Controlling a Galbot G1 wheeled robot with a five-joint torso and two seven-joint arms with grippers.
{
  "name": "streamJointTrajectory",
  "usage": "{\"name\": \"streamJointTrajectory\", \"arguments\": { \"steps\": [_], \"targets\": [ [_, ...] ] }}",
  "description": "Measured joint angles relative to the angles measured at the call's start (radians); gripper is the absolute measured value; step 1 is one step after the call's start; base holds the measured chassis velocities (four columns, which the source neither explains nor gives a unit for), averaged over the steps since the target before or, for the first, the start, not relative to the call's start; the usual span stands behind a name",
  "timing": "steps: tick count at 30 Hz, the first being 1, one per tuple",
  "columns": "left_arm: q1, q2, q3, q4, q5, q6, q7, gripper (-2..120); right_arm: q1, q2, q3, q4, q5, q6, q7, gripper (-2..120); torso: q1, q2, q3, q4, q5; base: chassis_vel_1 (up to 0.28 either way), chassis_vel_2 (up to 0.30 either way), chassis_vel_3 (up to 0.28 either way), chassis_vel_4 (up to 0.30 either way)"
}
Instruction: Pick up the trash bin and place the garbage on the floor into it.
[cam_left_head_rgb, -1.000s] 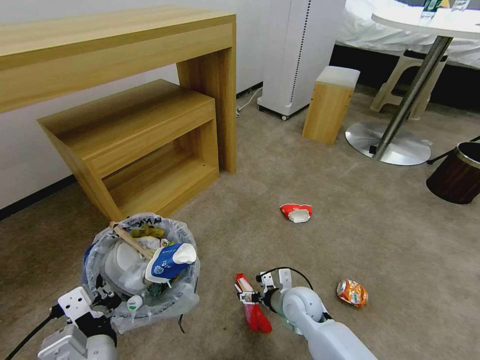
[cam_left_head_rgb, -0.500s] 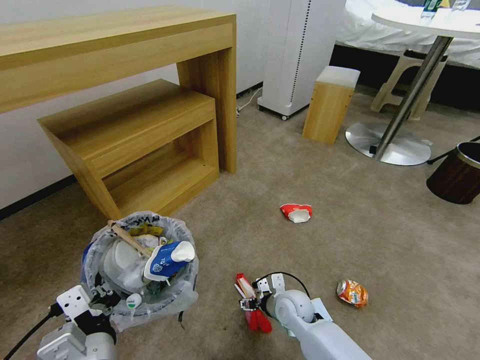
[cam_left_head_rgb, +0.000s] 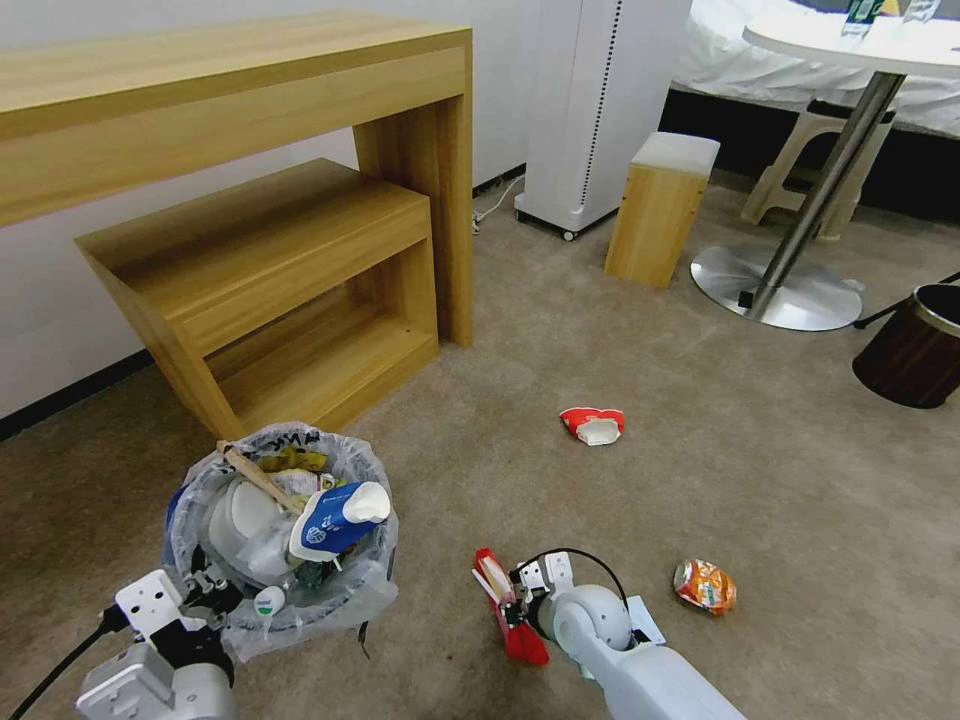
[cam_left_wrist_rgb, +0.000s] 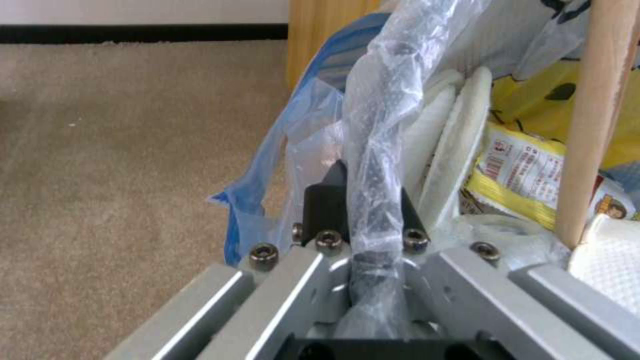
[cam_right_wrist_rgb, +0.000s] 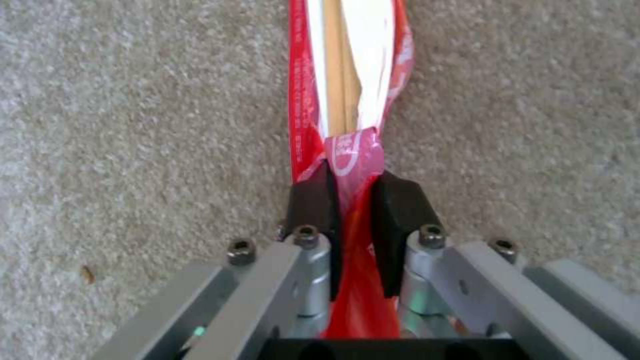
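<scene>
Right gripper (cam_right_wrist_rgb: 350, 192), at the lower middle of the head view, has its black pads pinched on a long red plastic chopstick wrapper (cam_right_wrist_rgb: 347, 75) with pale wooden sticks showing through its torn end; the wrapper lies along the beige-tan short-pile carpet floor (cam_left_head_rgb: 780, 480). Left gripper (cam_left_wrist_rgb: 373, 200), at the lower left of the head view, is clamped on the rim of the small round blue trash bin (cam_left_head_rgb: 285, 610), its fingers pressing the crinkly translucent whitish bag liner (cam_left_wrist_rgb: 383, 100) between them. Inside the bin sit white slippers (cam_left_wrist_rgb: 453, 145), a yellow printed wrapper (cam_left_wrist_rgb: 527, 170), a wooden stick (cam_left_head_rgb: 262, 481) and a blue-white paper cup (cam_left_head_rgb: 335, 518). On the carpet at frame centre lies a crushed red-white paper cup (cam_left_head_rgb: 593, 425), and an orange drink can (cam_left_head_rgb: 705, 585) lies at lower right, just beside the right arm.
</scene>
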Motion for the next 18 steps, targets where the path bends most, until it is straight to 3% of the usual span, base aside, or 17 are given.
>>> {"name": "streamJointTrajectory", "arguments": {
  "steps": [6,10,13,14,15,17,18],
  "targets": [
    [0.005,0.0,0.002,-0.004,0.003,0.0,0.0,0,-0.007,-0.003,0.012,0.012,-0.012,0.0,-0.007,7,0.0,0.0,0.0,0.0,0.0,0.0,0.0,0.0,0.0],
    [0.01,0.0,0.004,-0.009,0.009,-0.001,0.0,0,-0.029,-0.029,0.045,0.099,-0.013,0.041,-0.059,3,0.0,0.0,0.0,0.0,0.0,0.0,0.0,0.0,0.0],
    [0.009,0.0,0.005,-0.009,0.01,-0.002,0.0,0,-0.047,-0.075,0.072,0.195,-0.024,0.195,-0.154,0,0.0,0.0,0.0,0.0,0.0002,0.0,0.0,0.0,0.0],
    [0.009,0.0,0.005,-0.009,0.01,-0.002,0.0,0,-0.047,-0.075,0.072,0.195,-0.024,0.195,-0.154,0,0.0,0.0,0.0,0.0,0.0002,0.0,0.0,0.0,0.0],
    [0.007,0.0,0.005,-0.008,0.01,-0.002,0.0,0,-0.051,-0.102,0.089,0.236,-0.041,0.29,-0.226,0,0.0,0.0,0.0,0.0,0.0,0.0,0.0,0.0,0.0],
    [0.004,0.0,0.006,0.0,0.01,-0.003,0.0,0,-0.052,-0.137,0.112,0.282,-0.05,0.381,-0.314,0,0.0,0.0,0.0,0.0,0.0003,0.0,0.0,0.0,0.0],
    [0.004,0.0,0.006,0.0,0.01,-0.003,0.0,0,-0.052,-0.137,0.112,0.282,-0.05,0.381,-0.314,0,0.0,0.0,0.0,0.0,0.0003,0.0,0.0,0.0,0.0]
  ]
}}
